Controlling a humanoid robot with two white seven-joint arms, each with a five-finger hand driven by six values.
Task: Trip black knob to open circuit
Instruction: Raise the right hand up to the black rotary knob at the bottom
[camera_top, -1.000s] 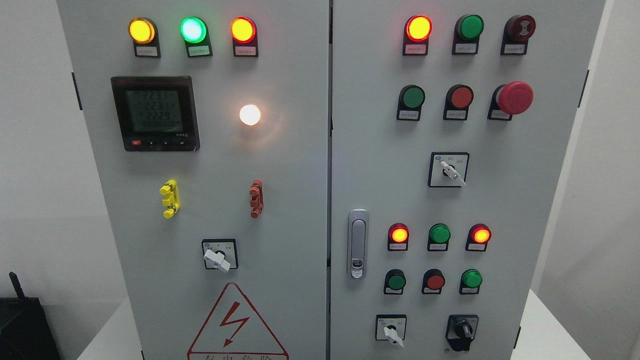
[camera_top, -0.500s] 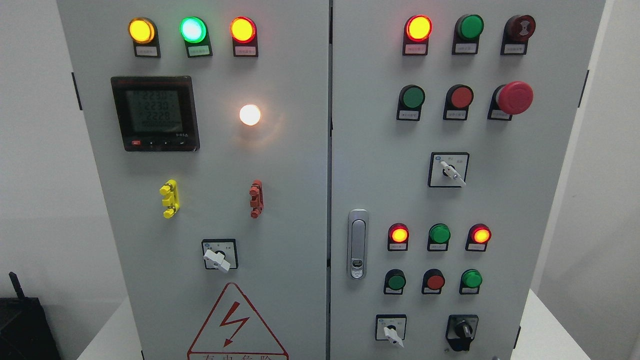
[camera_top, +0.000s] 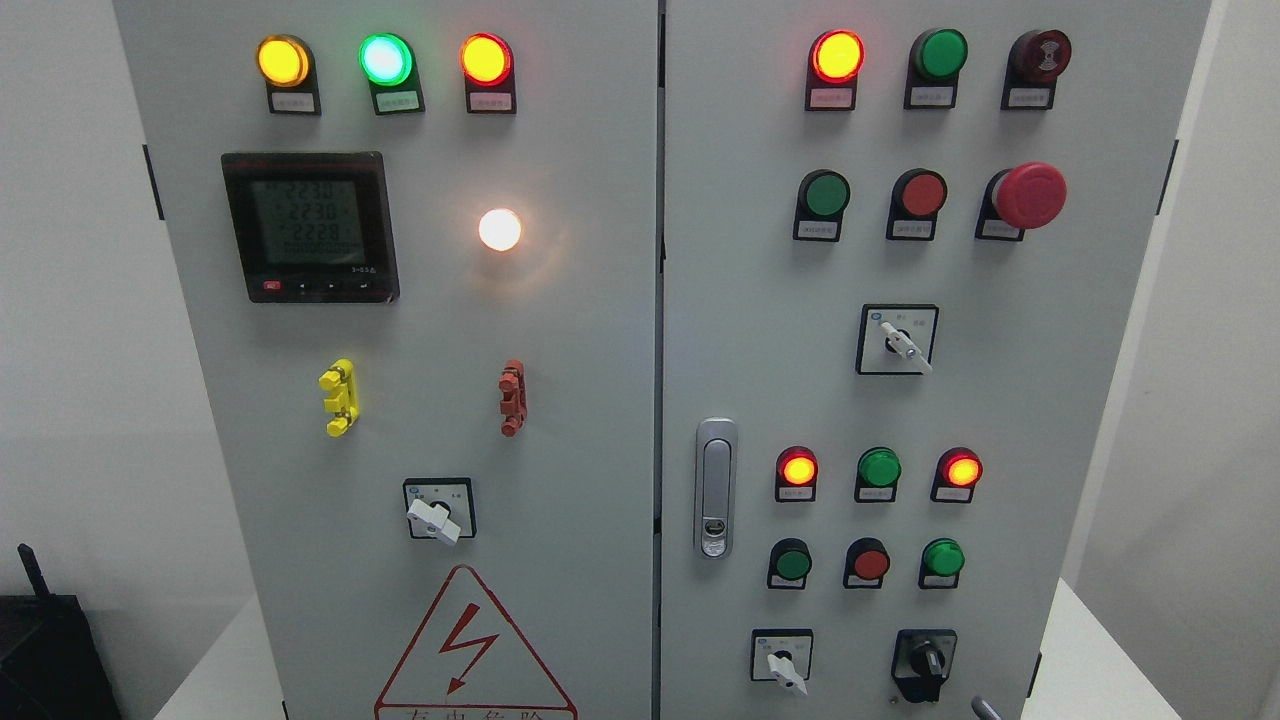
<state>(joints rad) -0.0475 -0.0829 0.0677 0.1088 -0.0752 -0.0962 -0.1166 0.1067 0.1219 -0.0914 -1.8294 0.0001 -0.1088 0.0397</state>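
Your black rotary knob (camera_top: 926, 662) sits at the cabinet's (camera_top: 1010, 420) bottom right, handle roughly upright. A grey sliver (camera_top: 986, 709), perhaps a fingertip, shows just below-right of it; its grip state can't be told.

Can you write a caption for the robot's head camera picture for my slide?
Grey electrical cabinet with glowing lamps; the black rotary knob waits untouched at lower right.
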